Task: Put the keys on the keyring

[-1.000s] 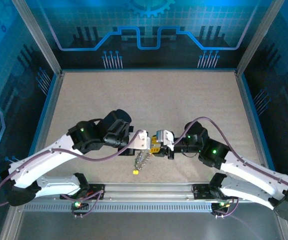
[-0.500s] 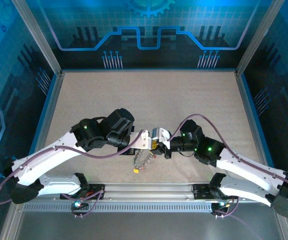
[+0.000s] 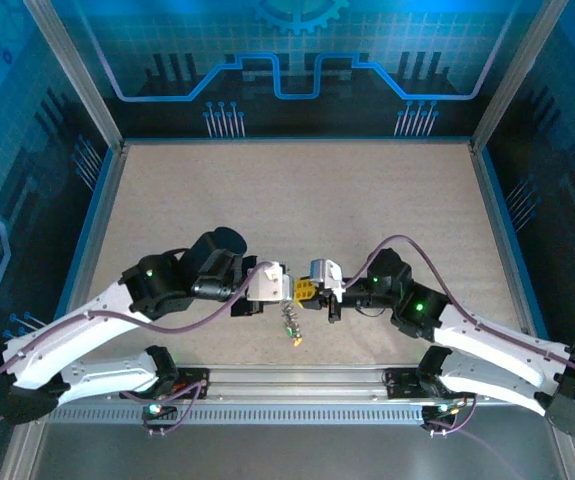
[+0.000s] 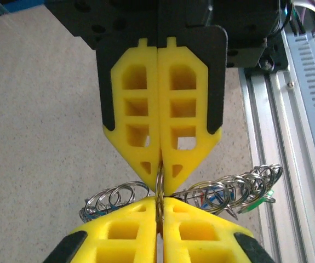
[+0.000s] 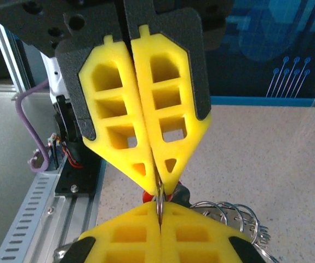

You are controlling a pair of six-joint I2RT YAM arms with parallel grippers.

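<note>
The keyring [image 4: 159, 185] shows edge-on as a thin metal ring held above the table. My left gripper [image 4: 159, 186] is shut on it from one side. My right gripper [image 5: 158, 189] is shut on it from the opposite side, and the two pairs of yellow fingertips nearly touch. From above, the left gripper [image 3: 294, 291] and right gripper [image 3: 312, 290] meet tip to tip near the front of the table. The keys [image 3: 292, 325] hang below them in a bunch of small silver rings [image 4: 239, 189], with a yellow head [image 3: 296, 343] lowest. A green head [image 4: 261, 201] and a red head [image 5: 148, 195] peek out.
The beige table [image 3: 297, 200] stretches away behind the grippers. A slotted aluminium rail [image 3: 297, 380] runs along the near edge, close under the hanging bunch. Blue walls with metal posts [image 3: 77, 80] enclose the sides and back.
The right gripper has closed onto the ring. The left arm has swung back to the left and nearer. The hanging bunch has shifted right and now hangs straighter.
</note>
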